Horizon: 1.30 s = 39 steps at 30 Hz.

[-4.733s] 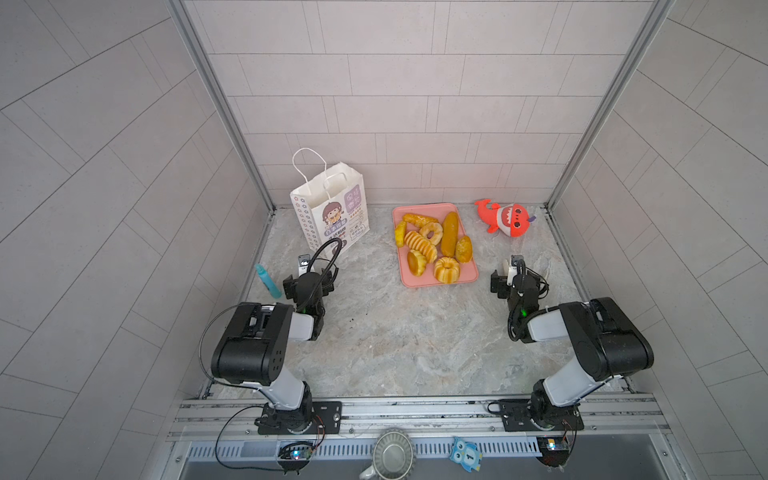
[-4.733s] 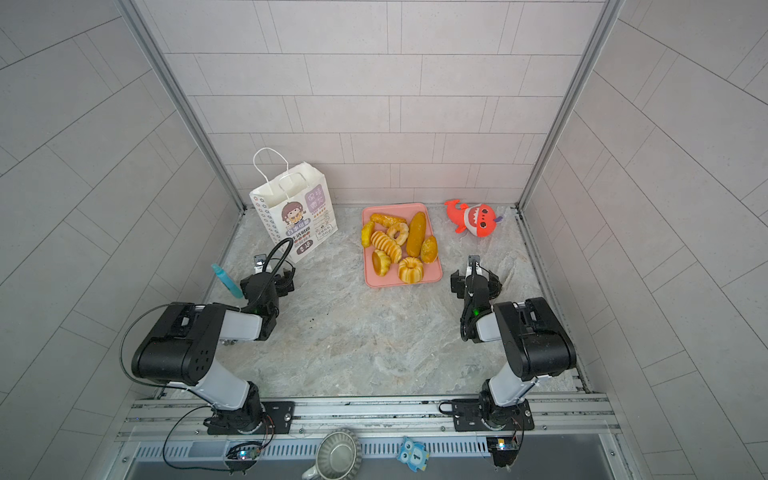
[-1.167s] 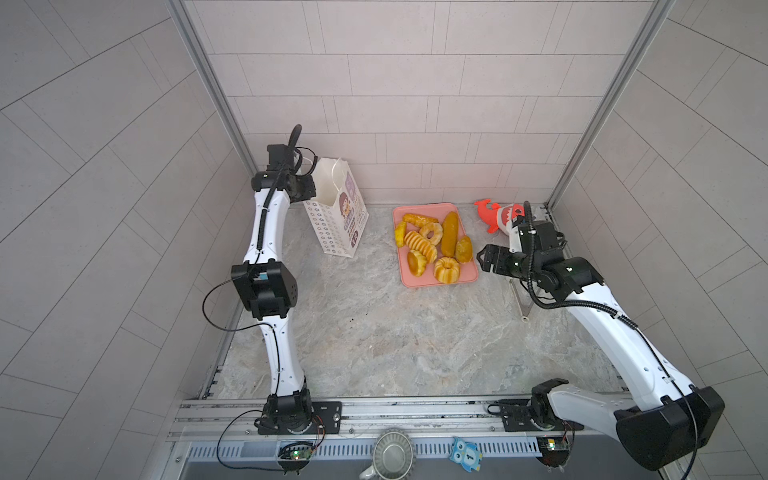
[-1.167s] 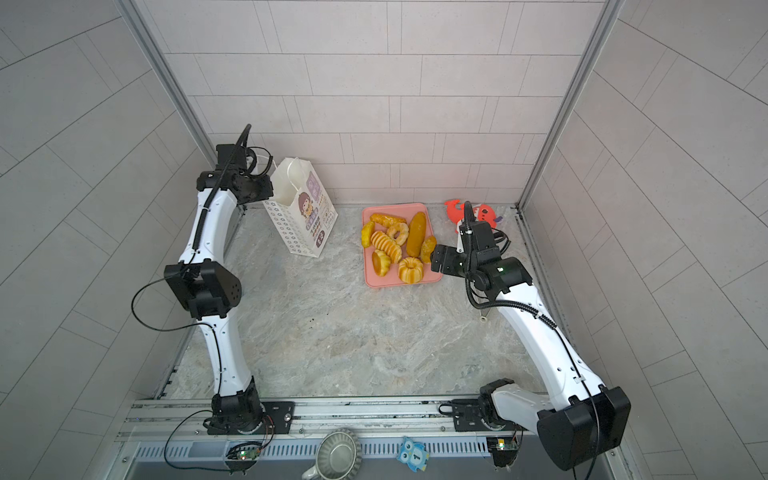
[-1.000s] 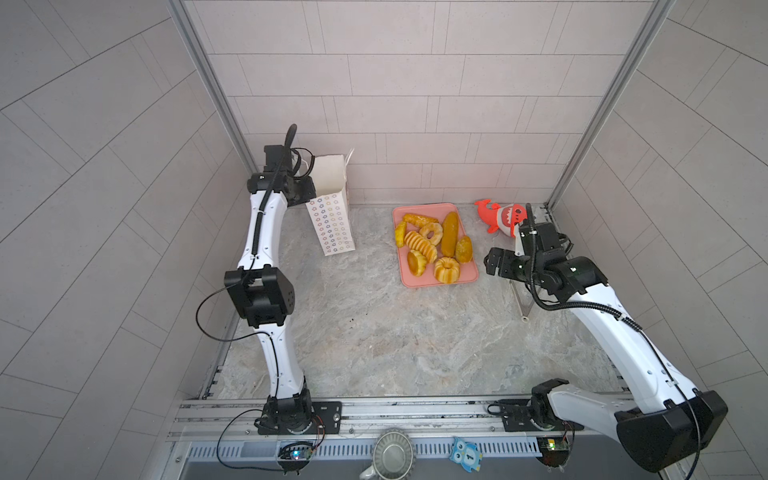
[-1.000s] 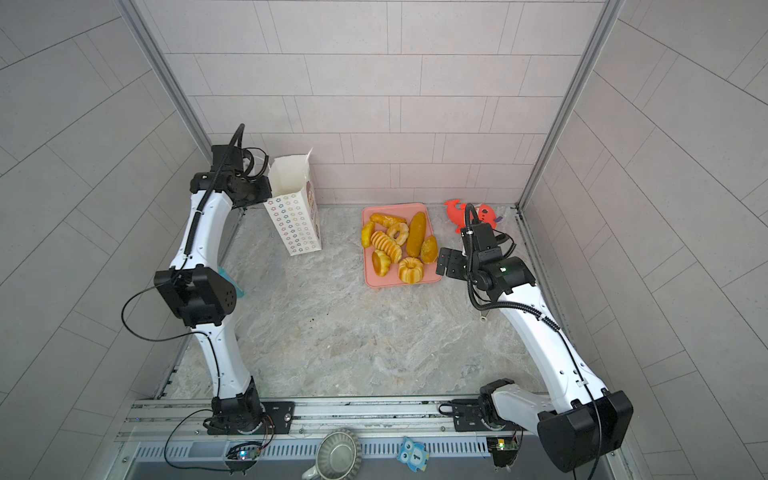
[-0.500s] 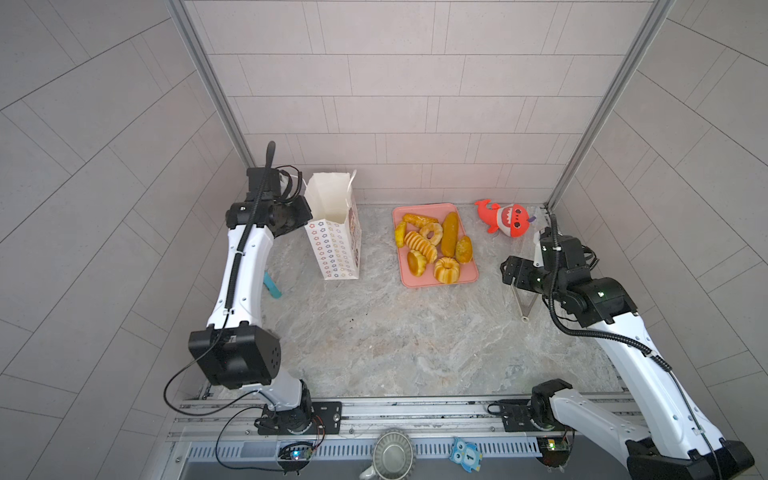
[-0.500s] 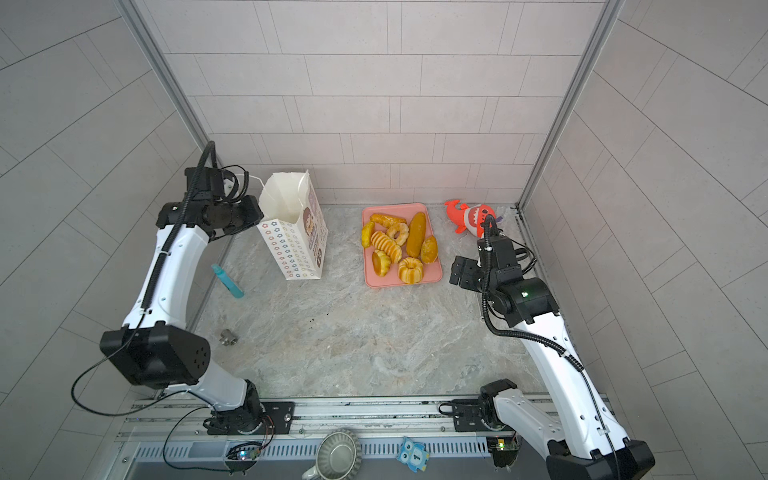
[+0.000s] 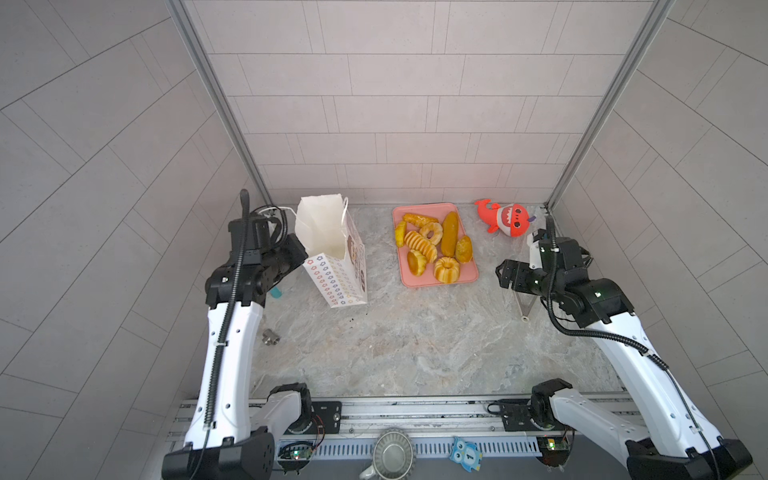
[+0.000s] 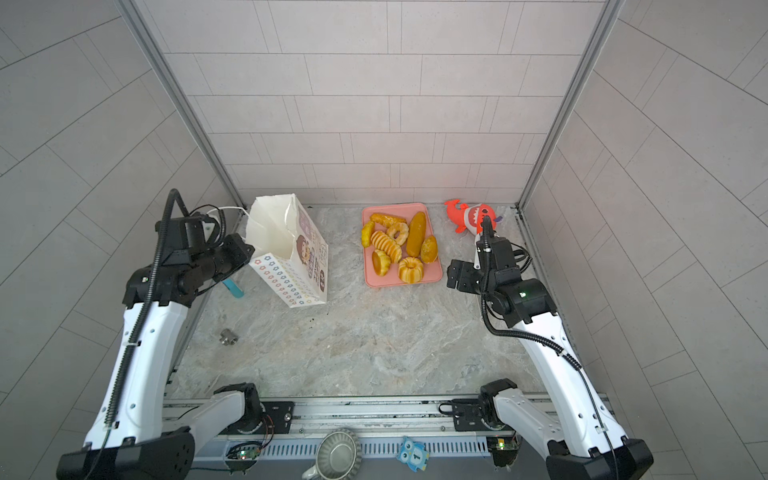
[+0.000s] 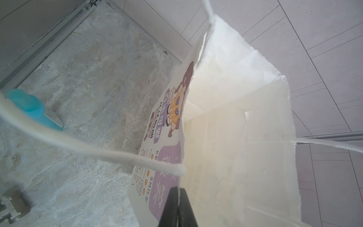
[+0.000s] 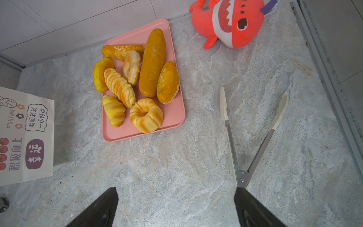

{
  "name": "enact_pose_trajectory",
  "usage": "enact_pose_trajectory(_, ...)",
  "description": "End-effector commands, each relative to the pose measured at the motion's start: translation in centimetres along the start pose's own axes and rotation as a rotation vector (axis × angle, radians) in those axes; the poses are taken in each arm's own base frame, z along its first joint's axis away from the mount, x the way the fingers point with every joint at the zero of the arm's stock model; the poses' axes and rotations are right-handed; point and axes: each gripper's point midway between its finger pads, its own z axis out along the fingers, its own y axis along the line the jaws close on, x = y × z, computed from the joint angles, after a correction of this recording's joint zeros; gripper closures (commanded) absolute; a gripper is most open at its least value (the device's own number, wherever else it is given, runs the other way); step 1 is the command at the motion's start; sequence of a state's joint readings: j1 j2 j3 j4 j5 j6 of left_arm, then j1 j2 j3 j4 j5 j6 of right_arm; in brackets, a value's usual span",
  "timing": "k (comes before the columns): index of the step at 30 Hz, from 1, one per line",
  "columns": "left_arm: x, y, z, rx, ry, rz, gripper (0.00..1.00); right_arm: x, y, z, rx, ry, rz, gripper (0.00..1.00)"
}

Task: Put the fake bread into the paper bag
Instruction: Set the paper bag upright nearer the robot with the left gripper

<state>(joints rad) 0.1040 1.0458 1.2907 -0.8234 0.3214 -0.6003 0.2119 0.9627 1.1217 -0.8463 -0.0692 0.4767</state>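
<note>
Left end effector (image 11: 178,196) clamped on bag (image 9: 337,277) rim, now at the bag's left side, away from bread (image 9: 434,248); right end effector (image 9: 503,275) apart, none bagged.

Marble tabletop (image 9: 395,340) bears paper bag (image 9: 336,274), pink tray (image 9: 424,281), shark (image 9: 505,218), tongs (image 12: 242,176).

A back wall (image 9: 395,104) of pale grey rectangular tiles closed the cell; side walls (image 9: 104,166) of larger grey tiles slanted in on either hand; slim metal posts (image 9: 216,104) marked the two far corners; the floor (image 9: 415,340) was mottled grey-beige stone; an aluminium rail (image 9: 415,409) ran along its near edge; the light fell soft and even.
</note>
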Motion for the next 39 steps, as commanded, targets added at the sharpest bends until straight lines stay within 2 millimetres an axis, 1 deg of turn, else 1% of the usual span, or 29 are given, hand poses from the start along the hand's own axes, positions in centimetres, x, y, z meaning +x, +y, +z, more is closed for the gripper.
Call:
enact_pose_trajectory(1,0.3,-0.2,-0.3,0.032,-0.029,-0.059,1.00,-0.1,0.1,-0.2,-0.013,-0.016,-0.010,0.06)
enact_pose_trajectory(6,1.3,0.0,-0.3,0.049,-0.024,-0.096,1.00,0.0,0.0,-0.1,-0.010,-0.014,-0.013,0.06)
enact_pose_trajectory(10,1.8,-0.2,0.0,0.061,-0.005,-0.124,1.00,0.0,-0.1,0.3,-0.003,-0.008,-0.014,0.06)
enact_pose_trajectory(11,2.1,-0.3,0.1,0.065,0.003,-0.124,0.98,0.0,-0.1,0.4,-0.001,-0.007,-0.014,0.06)
enact_pose_trajectory(14,2.9,-0.5,0.5,0.059,0.016,-0.116,0.97,-0.2,-0.2,0.6,0.008,-0.009,-0.015,0.05)
enact_pose_trajectory(22,5.1,-1.4,1.6,0.056,0.060,-0.080,0.97,-0.3,-0.1,0.8,0.006,-0.011,-0.012,0.05)
enact_pose_trajectory(25,5.5,-1.7,1.7,0.057,0.068,-0.068,0.97,-0.2,-0.2,0.8,0.009,-0.011,-0.012,0.05)
enact_pose_trajectory(28,5.9,-2.0,1.9,0.057,0.077,-0.052,0.96,-0.1,-0.4,0.7,0.015,-0.014,-0.016,0.00)
enact_pose_trajectory(33,6.7,-1.9,2.4,0.050,0.094,-0.047,0.95,-0.2,-0.8,0.6,0.028,-0.020,-0.015,0.00)
enact_pose_trajectory(37,7.3,-1.5,2.9,0.041,0.107,-0.046,0.90,-0.4,-1.4,0.6,0.058,-0.025,0.021,0.00)
enact_pose_trajectory(38,7.3,-1.5,2.9,0.042,0.109,-0.046,0.87,-0.4,-1.8,0.6,0.079,-0.026,0.039,0.01)
enact_pose_trajectory(39,7.4,-1.4,2.9,0.042,0.109,-0.046,0.83,-0.3,-2.4,0.6,0.109,-0.022,0.065,0.00)
